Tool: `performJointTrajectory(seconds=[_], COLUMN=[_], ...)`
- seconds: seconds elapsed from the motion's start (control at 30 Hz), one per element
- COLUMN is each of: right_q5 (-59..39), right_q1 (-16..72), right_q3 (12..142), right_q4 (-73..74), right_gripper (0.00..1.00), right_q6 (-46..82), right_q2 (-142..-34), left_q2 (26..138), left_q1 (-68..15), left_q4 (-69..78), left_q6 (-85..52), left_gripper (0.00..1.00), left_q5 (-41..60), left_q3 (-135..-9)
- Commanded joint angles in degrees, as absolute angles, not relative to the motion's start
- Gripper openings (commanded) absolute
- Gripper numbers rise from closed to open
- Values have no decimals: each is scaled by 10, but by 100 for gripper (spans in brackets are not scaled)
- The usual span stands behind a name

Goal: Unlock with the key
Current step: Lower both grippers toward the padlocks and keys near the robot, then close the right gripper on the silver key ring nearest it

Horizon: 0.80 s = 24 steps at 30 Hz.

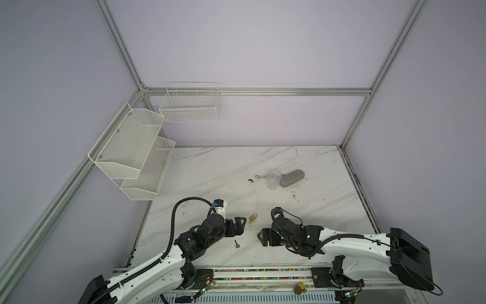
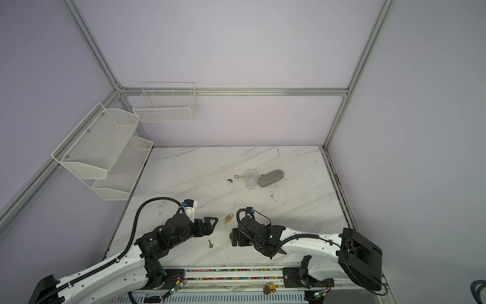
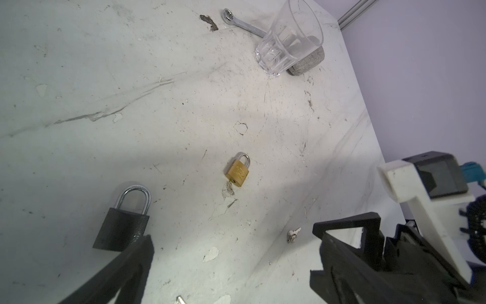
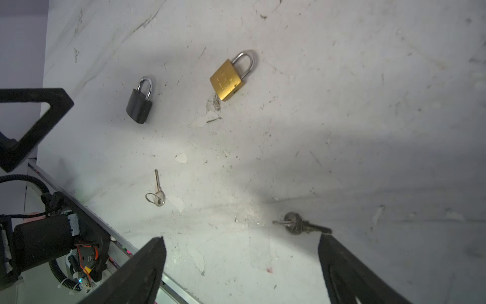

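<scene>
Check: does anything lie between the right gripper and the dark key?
Nothing visible does. The right gripper is open over the table, and the dark key lies right beside one fingertip; the silver key lies off to the side.

Soft even light, faint shadows, wide-angle bending at edges.

In both top views, on the table [image 1: 210, 168], a padlock [image 1: 253, 217] lies near the front middle, with a key [image 1: 237, 244] at its seven o'clock. Well apart at its one o'clock stands a glass [image 1: 273, 179], a wrench [image 1: 259, 177] at the glass's nine o'clock, a case [image 1: 292, 178] just beside at three.
</scene>
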<state>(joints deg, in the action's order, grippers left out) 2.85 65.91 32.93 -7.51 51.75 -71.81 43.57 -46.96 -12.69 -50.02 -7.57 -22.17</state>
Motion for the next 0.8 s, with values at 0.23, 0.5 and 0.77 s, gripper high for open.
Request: performJointTrajectory(seconds=[0.23,0.5,0.77], right_q5=[60,88,83], right_q1=[681,681,681], right_q3=[311,319,365], right_q4=[-63,-60,-37], right_gripper=[92,93,94], right_q6=[564,560,523], right_q2=[-753,-780,-851], left_q2=[463,479,458], left_q1=[-493,-494,-495], left_q4=[-92,-92,-110], left_q6=[-532,-528,-537], left_gripper=[100,100,100], left_q5=[-98,-102,-128], left_q3=[-272,-279,-275])
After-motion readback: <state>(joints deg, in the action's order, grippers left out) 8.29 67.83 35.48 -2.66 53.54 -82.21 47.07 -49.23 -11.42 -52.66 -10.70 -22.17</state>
